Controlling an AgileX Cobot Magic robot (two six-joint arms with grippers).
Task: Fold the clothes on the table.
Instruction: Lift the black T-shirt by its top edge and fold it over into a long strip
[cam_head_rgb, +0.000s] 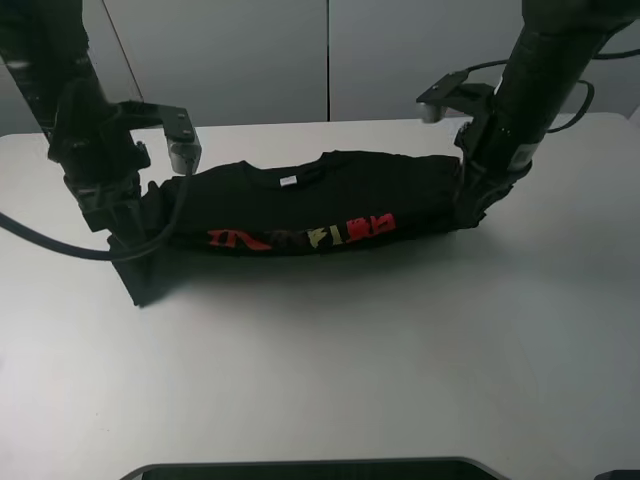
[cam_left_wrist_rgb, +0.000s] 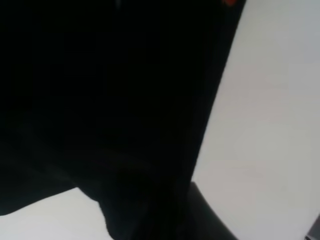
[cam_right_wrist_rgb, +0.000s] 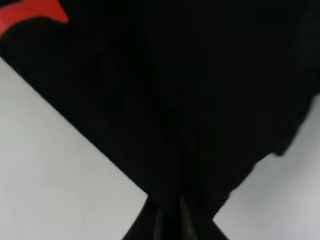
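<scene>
The black T-shirt (cam_head_rgb: 310, 205) is held up off the white table (cam_head_rgb: 330, 370) between both arms, folded over, with its red and yellow characters along the lower edge and the white neck label on top. My left gripper (cam_head_rgb: 128, 235) is shut on the shirt's left end. My right gripper (cam_head_rgb: 470, 205) is shut on its right end. In the left wrist view the black cloth (cam_left_wrist_rgb: 100, 100) fills most of the frame. In the right wrist view the cloth (cam_right_wrist_rgb: 190, 90) hangs from the closed fingertips (cam_right_wrist_rgb: 172, 220).
Grey wall panels (cam_head_rgb: 330, 60) stand behind the table. A dark edge (cam_head_rgb: 310, 468) shows at the table's front. A black cable (cam_head_rgb: 60, 245) loops from the left arm over the table.
</scene>
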